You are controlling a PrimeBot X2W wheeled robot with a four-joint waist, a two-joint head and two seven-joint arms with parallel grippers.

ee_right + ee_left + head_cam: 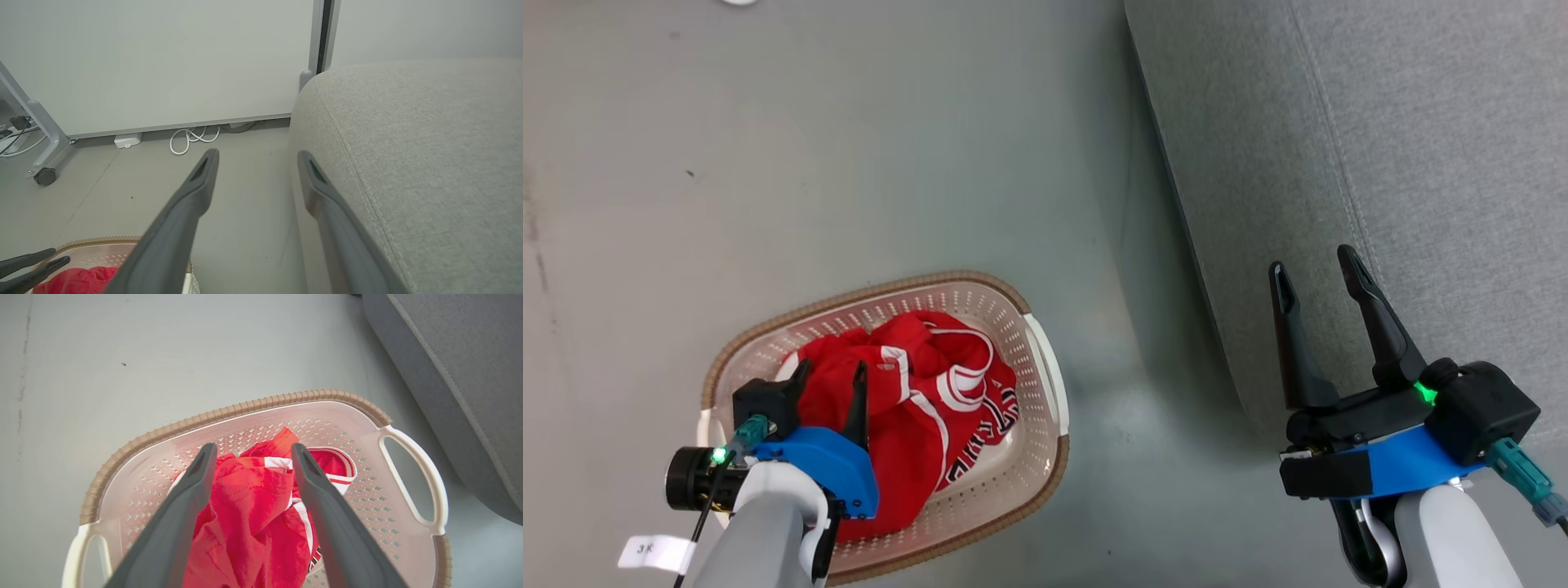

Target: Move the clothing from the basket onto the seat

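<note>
Task not yet begun: the clothing [915, 392] was heaped in the basket [1045, 384]; the seat [1380, 163] was left bare. Left fingers [856, 408] and right fingers [1376, 314] were spread wide, empty.

Pale grey floor [849, 163] meets a white wall panel [163, 61], a coiled white cable [192, 139] at its foot.
</note>
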